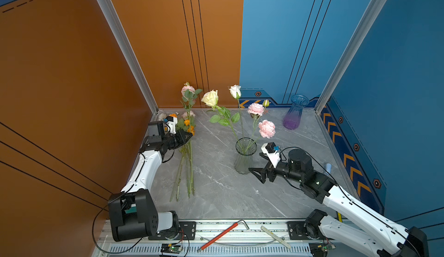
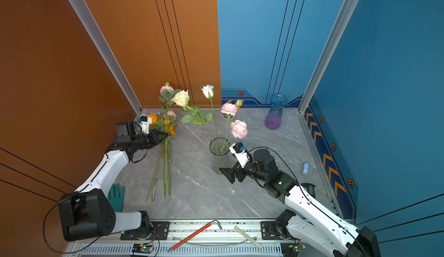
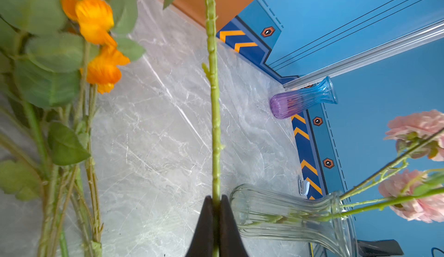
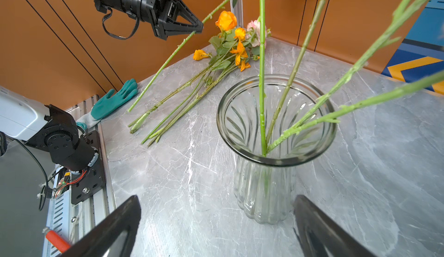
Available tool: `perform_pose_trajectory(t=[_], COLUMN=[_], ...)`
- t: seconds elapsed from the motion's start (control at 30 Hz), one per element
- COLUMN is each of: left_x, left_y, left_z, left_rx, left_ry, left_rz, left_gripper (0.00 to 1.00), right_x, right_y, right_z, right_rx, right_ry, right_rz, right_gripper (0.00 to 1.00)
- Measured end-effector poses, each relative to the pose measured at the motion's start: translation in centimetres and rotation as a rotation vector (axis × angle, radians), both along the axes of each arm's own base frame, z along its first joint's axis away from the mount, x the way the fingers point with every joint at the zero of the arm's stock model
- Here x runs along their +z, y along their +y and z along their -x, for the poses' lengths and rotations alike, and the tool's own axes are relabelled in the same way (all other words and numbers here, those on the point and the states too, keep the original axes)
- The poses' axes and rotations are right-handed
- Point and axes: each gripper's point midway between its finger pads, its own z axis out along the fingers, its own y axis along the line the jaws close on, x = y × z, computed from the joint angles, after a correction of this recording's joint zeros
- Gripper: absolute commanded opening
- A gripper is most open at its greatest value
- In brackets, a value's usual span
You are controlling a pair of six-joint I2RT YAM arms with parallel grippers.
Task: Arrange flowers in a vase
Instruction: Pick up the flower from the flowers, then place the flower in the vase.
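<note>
A loose bunch of artificial flowers (image 1: 187, 162), thin knobbly green plastic stems with orange and pink blooms, lies on a grey marble-patterned worktop (image 1: 216, 191) on the robot's left. The stems run lengthwise from the front edge toward the back corner.

One stem (image 4: 165, 63) is raised clear of the bunch. The left pincer (image 4: 199, 27) is clamped fully closed on it partway along. The stem slants, its cut end low near the worktop and its bloom end up toward the orange wall.

A clear vase (image 1: 243, 158) stands upright mid-worktop, to the right of the left pincer across bare surface. It is ribbed glass with a flared round mouth and holds four stems that fan outward: a cream-yellow rose, a white rose and pink ruffled blooms.

The right pincer (image 4: 216, 203) is spread wide and holds nothing. It sits high, just beside the mouth of the vase, so the right arm is the nearer one to it. The left arm has the flower, though, so it must carry it. The stem would probably have to swing rightward and tip nearer upright for its cut end to enter the mouth.

A blue and purple vase (image 1: 296, 112) stands empty near the back right corner. A green glove (image 2: 116, 197) lies by the left arm.
</note>
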Motion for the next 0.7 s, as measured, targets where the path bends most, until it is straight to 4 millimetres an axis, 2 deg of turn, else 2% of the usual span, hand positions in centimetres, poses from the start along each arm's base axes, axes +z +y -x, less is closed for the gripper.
perform_pose_trajectory(t=[0.1, 0.3, 0.4, 0.5, 0.7], left_x=[1.1, 0.7, 2.1, 5.3, 13.5], left_y=[0.1, 0.2, 0.3, -0.3, -3.5], left_z=[0.0, 1.2, 2.4, 3.6, 7.7], left_rx=[0.007, 0.055, 0.102, 0.136, 0.165], left_ry=[-0.044, -0.084, -0.160, -0.294, -0.627], left_rz=[-0.010, -0.089, -0.170, -0.265, -0.370], left_gripper=[0.00, 0.00, 0.00, 0.00, 0.00], right_x=[0.0, 0.0, 0.0, 0.0, 0.6], right_y=[0.0, 0.0, -0.1, -0.1, -0.7], right_z=[0.0, 0.0, -0.1, -0.2, -0.5], right_rx=[0.000, -0.004, -0.006, -0.009, -0.029], right_ry=[0.000, -0.002, -0.002, -0.002, -0.016], right_rz=[0.000, 0.000, 0.000, 0.000, -0.016], right_gripper=[1.00, 1.00, 1.00, 1.00, 1.00])
